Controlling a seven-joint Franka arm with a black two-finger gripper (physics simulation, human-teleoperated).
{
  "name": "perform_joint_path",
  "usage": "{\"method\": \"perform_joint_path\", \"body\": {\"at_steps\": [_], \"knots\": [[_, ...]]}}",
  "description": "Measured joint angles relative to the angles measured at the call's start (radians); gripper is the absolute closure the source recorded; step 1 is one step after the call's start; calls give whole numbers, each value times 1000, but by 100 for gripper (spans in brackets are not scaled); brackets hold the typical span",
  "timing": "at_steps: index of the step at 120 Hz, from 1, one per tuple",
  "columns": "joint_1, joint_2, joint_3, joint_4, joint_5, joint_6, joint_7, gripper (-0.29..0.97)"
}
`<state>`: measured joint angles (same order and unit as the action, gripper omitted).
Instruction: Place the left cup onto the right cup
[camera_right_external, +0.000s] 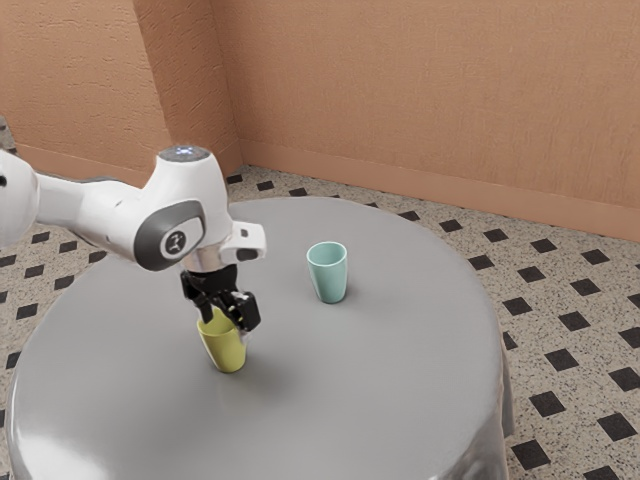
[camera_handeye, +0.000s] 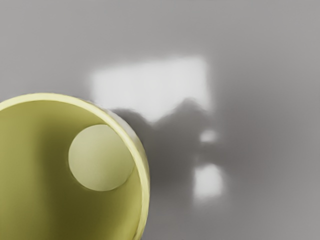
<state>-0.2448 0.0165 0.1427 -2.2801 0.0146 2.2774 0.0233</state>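
Exterior view: your white arm (camera_right_external: 110, 215) enters from the left edge of the frame and bends down over a round grey surface (camera_right_external: 400, 390) that takes up most of the lower frame. The black pincer (camera_right_external: 225, 308) points downward, left of the frame's centre, and sits right at the rim of a yellow-green cup (camera_right_external: 226, 350). This is the left cup of the pair, standing upright on the surface with its mouth up. The pincer overlaps the top of the cup from this angle, and you cannot tell whether it is spread open or has closed on the cup wall. The teal cup (camera_right_external: 327, 272) stands upright near the middle of the frame, up and to the right of the yellow-green cup and clearly apart from it, with bare grey surface between them. Behind the surface you see a speckled floor (camera_right_external: 570, 330) with black diamond tiles and an orange-brown wall (camera_right_external: 450, 90) across the top of the frame. Wrist view: you look straight down into the yellow-green cup (camera_handeye: 40, 210), just under the hand, with its pale round base (camera_handeye: 101, 157) visible inside. Beside the cup, the grey surface (camera_handeye: 270, 60) carries a dark shadow (camera_handeye: 175, 145) and bright patches of reflected light (camera_handeye: 150, 85).
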Motion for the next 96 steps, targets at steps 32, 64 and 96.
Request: {"method": "perform_joint_path", "body": {"at_steps": [32,64,96], "knots": [[-3,38,0,5,-20,31,0,2],[-2,52,1,17,-18,57,0,2],[5,76,2,22,-17,79,-1,2]]}}
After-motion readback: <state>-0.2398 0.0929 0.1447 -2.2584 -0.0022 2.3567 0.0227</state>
